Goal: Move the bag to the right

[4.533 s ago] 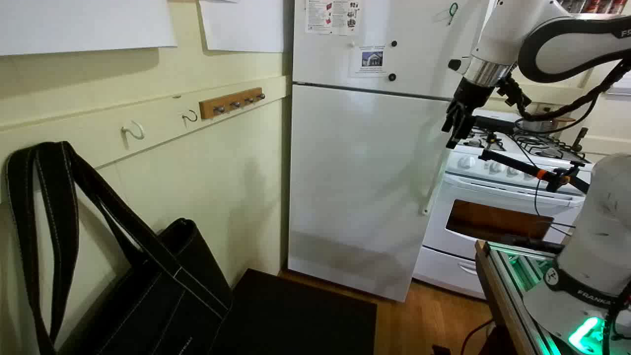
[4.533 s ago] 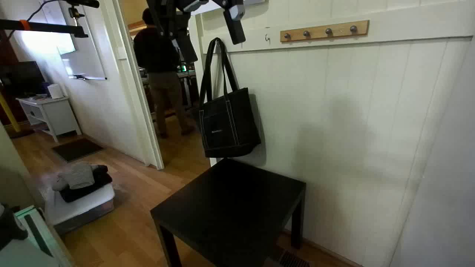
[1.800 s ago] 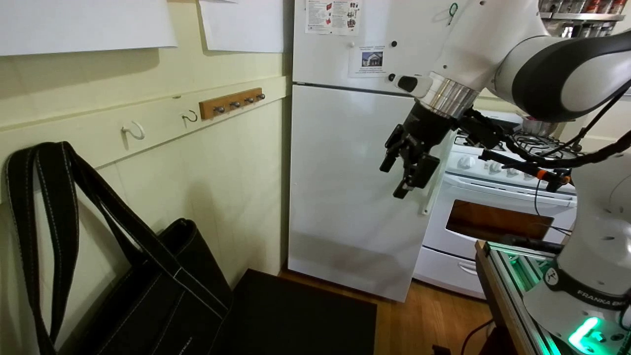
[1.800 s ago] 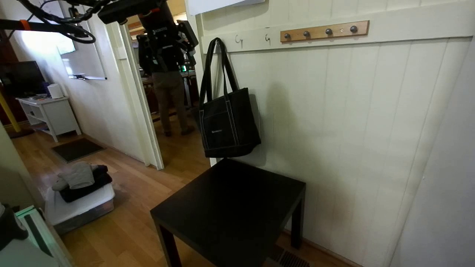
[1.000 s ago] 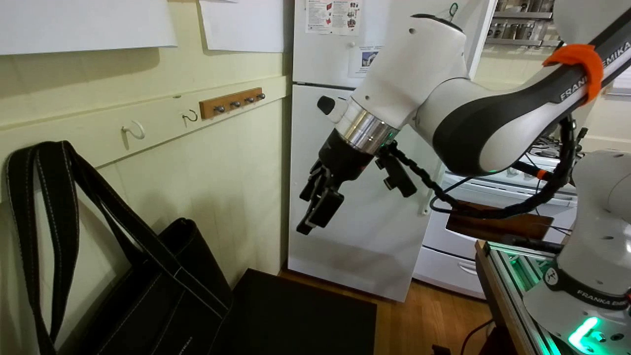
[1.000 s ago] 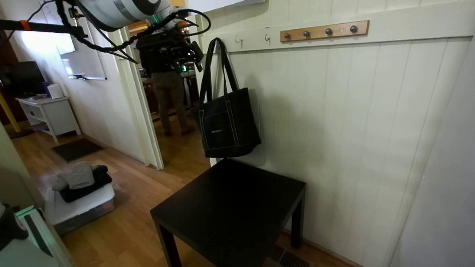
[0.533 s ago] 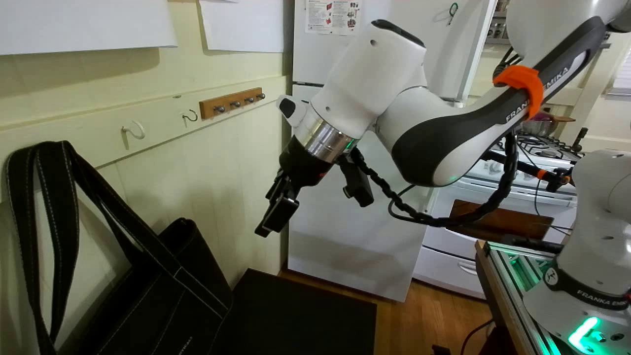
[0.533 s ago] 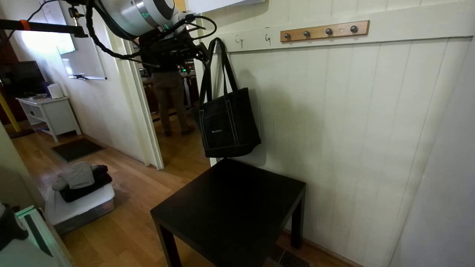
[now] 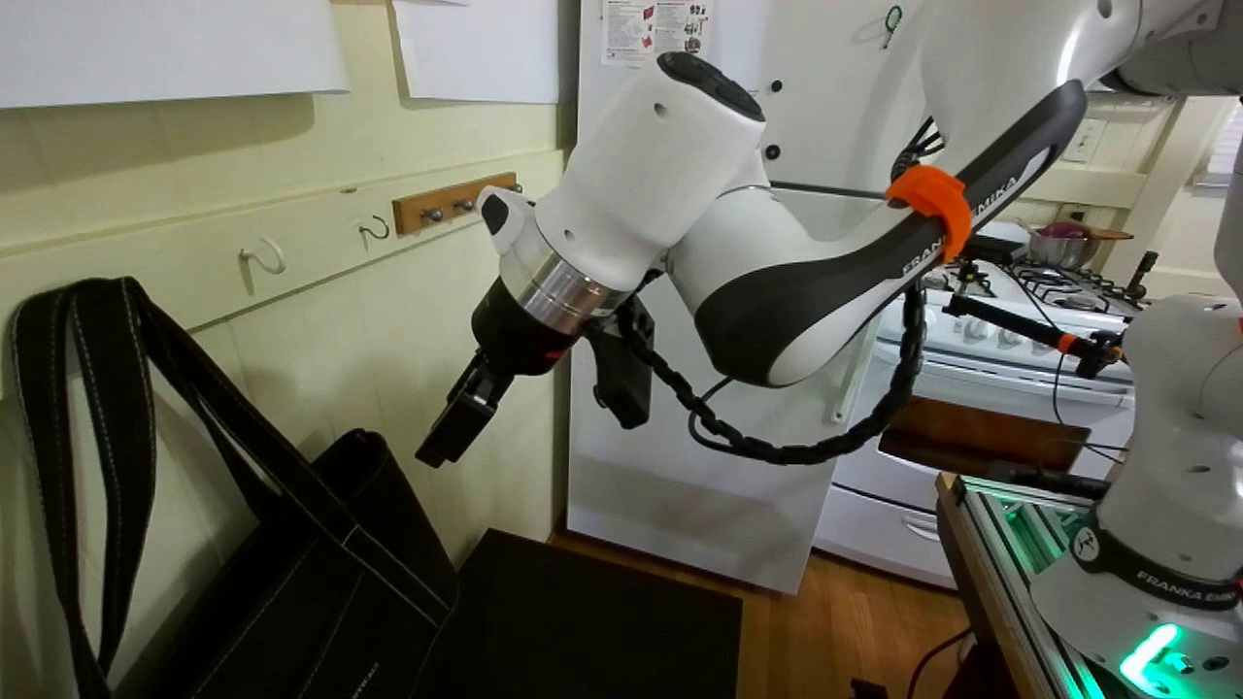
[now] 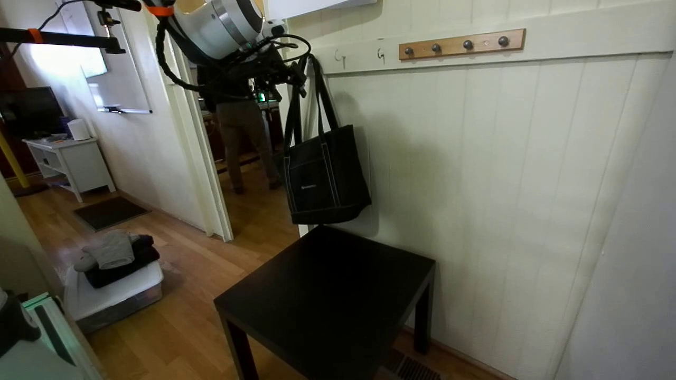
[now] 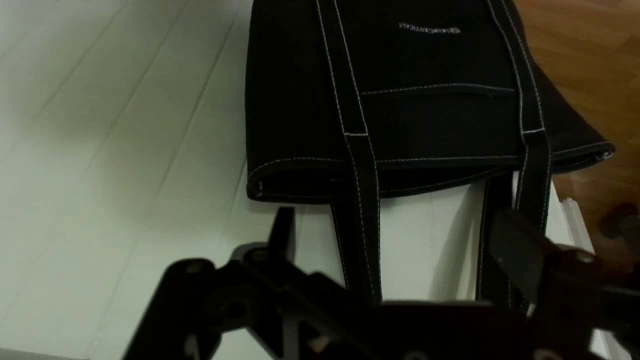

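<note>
The bag (image 10: pixel 325 177) hangs against the wall (image 10: pixel 528 158) by its two looping straps (image 11: pixel 367 215), near the far corner of the black table (image 10: pixel 327 295). It looks to be sturdy cloth: soft, but stiff enough to keep its shape, with the mouth (image 11: pixel 305 181) gaping a little. I'd expect it to be light, hard to damage and not slippery, though likely to swing. The broad straps are the sensible hold; best to pinch them high up, both loops together if they fit (one alone might let the bag twist), and lift before going sideways.

The gripper (image 11: pixel 395 225) has its fingers (image 11: pixel 283 232) spread well apart and holds nothing; it is near the bag but has no grip on the straps.

To the right of the straps, in both exterior views, come a white hook (image 9: pixel 264 258), a darker hook (image 9: pixel 375 229) and a wooden peg rack (image 10: pixel 462 44), any of which could snag a loop or perhaps serve as the new place. A white panel (image 9: pixel 165 49) overhead may limit the lift, and whether the bag's bottom clears the table is hard to tell from these angles
</note>
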`<state>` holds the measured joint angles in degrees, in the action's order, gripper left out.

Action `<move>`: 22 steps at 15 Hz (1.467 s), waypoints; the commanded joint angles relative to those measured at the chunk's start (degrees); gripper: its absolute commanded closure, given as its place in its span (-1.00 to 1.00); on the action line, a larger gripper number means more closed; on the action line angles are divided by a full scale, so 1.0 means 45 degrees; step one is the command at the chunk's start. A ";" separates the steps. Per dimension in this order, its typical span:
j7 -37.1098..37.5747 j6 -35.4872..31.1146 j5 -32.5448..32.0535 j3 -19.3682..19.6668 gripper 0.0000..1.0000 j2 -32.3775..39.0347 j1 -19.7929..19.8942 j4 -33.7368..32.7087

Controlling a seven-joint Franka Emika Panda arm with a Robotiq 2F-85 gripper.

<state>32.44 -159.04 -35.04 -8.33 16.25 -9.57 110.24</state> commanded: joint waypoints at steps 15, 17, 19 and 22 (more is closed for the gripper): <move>0.1078 -0.0445 -0.0395 0.0678 -1.00 0.2004 -0.0543 -0.3053; 0.0752 -0.0512 -0.0168 0.0515 -1.00 0.2349 -0.0459 -0.3590; 0.0499 -0.0439 -0.0007 0.0350 -1.00 0.2787 -0.0404 -0.4206; 0.0410 -0.0392 -0.0039 0.0269 -1.00 0.3468 -0.0415 -0.5080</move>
<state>35.39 -159.94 -35.72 -6.66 27.56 -11.39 92.40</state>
